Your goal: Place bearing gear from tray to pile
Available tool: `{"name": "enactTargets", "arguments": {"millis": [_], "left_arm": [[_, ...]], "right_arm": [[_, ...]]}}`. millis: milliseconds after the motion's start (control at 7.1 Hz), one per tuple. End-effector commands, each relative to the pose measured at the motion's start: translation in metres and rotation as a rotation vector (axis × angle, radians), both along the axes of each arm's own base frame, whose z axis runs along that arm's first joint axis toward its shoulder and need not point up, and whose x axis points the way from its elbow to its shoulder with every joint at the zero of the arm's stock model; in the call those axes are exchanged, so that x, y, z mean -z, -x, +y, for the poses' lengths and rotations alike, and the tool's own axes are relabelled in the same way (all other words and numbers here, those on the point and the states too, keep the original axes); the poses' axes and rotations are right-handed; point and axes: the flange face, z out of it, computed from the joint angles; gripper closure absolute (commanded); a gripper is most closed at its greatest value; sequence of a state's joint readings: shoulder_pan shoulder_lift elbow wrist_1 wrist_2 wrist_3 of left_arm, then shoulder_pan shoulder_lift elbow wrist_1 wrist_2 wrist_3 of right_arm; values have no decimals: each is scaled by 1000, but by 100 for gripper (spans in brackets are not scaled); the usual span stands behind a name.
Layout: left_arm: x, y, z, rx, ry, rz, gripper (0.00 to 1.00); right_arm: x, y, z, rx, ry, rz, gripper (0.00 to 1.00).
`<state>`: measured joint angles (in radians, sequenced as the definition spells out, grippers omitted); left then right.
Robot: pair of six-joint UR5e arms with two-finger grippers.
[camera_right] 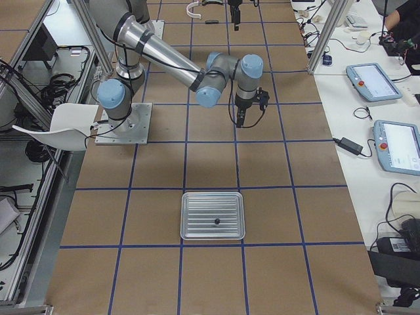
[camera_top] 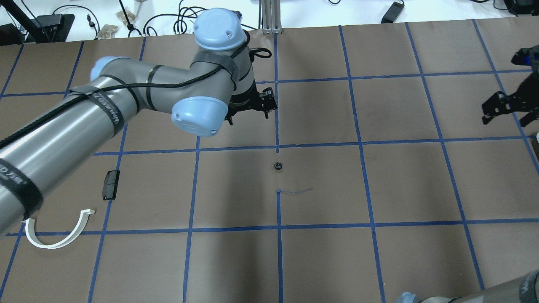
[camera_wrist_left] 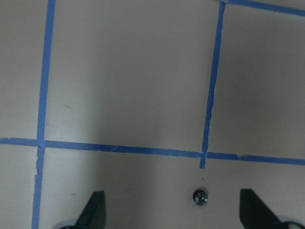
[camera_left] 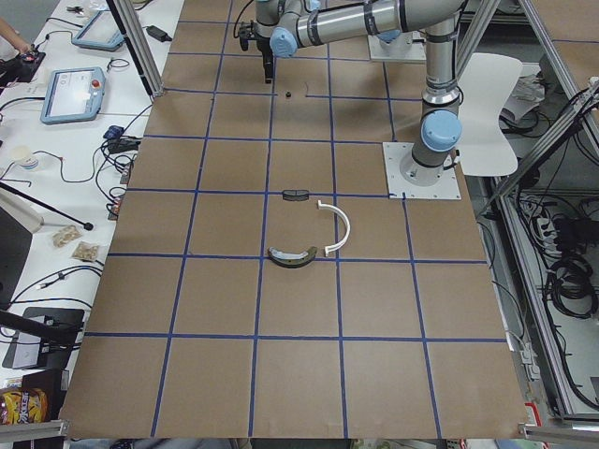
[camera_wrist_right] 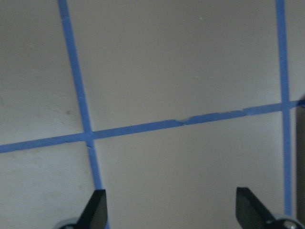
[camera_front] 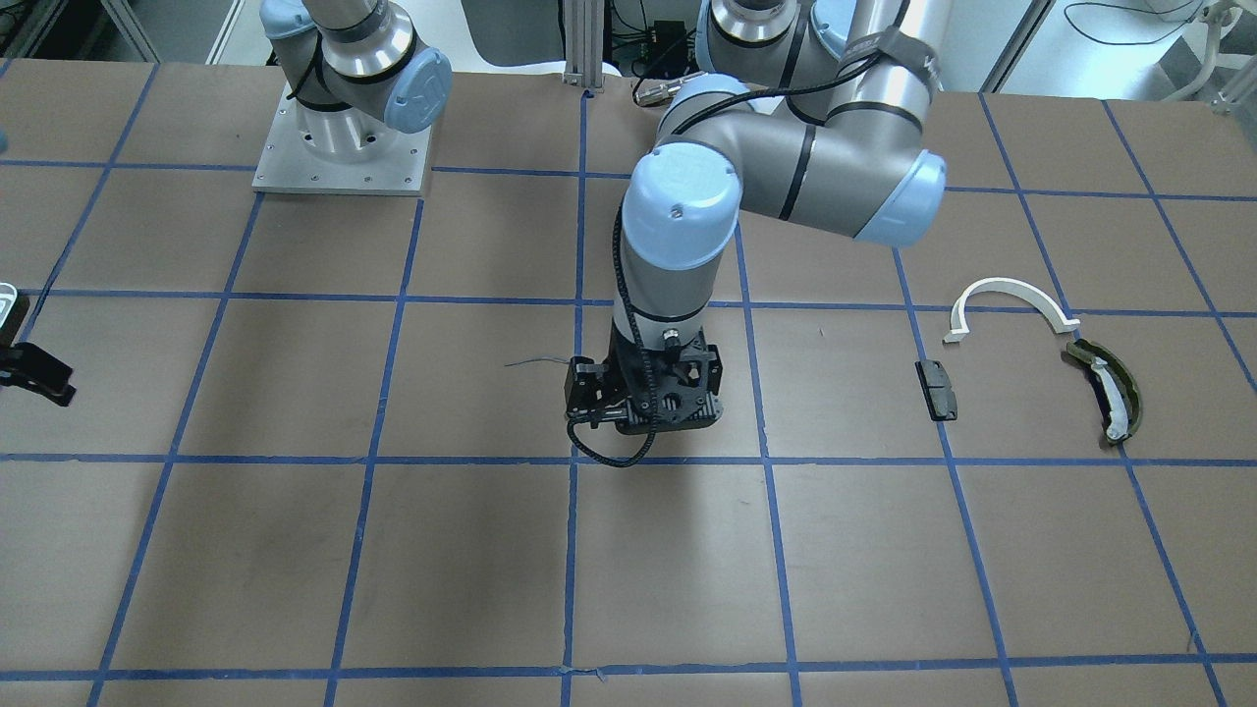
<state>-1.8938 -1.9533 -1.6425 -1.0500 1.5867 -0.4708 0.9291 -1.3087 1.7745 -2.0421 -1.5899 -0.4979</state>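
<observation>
Only the exterior right view shows the whole tray (camera_right: 197, 226) on the tabletop (camera_right: 210, 164), with one small dark part (camera_right: 216, 221) lying in it. The pile (camera_front: 936, 390) is seen well apart from the tray. The left hand (camera_wrist_left: 174, 210) and right hand (camera_wrist_right: 171, 210) are both spread open and empty. A bearing gear (camera_wrist_left: 200, 196) is seen on the tabletop, framed between the left fingertips in the wrist view and hidden in the front-facing view.

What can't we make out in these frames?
Gear: front view, hidden behind the left hand; detail blurred in the wrist view.
Olive shoe: overhead view, covered by the left arm.
Dark speck on the tray: right side view, too small to identify.
Right hand: front view, cut by the edge.
</observation>
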Motion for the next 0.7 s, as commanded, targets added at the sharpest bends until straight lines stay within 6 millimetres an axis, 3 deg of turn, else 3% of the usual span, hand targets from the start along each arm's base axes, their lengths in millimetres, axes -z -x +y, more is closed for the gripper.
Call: {"name": "enactTargets", "arguments": {"millis": [0, 282, 423, 564], "left_arm": [[77, 43, 35, -31, -81, -61, 0], [120, 54, 45, -18, -67, -44, 0], [123, 67, 58, 12, -66, -45, 0], [114, 66, 72, 25, -70, -32, 0]], "right_arm": [[-5, 114, 36, 8, 0, 65, 7], [22, 207, 47, 9, -29, 72, 9], [50, 239, 48, 32, -44, 51, 9], [73, 254, 44, 54, -44, 59, 9]]}}
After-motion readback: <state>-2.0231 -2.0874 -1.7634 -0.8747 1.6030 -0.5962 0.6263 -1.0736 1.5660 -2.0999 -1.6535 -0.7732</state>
